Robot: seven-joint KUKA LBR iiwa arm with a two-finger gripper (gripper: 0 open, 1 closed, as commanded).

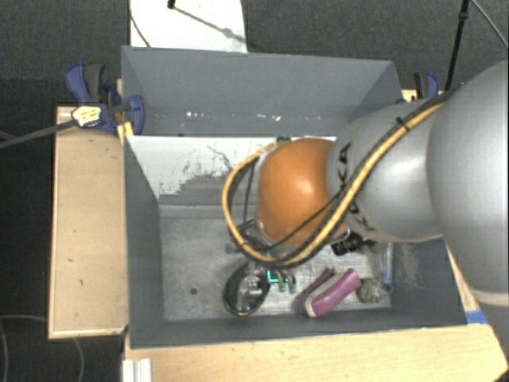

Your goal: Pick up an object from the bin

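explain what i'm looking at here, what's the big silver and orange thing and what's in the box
This is one picture, taken by a camera looking down into a grey metal bin. The big silver shape coming in from the right is a robot arm. The orange dome is a cover on its wrist, with cables looped round it. Below that cover sits the gripper, low near the bin's front wall. I cannot tell whether it holds anything. On the bin floor to its right lie a pink-purple oblong thing and a small greyish lump.
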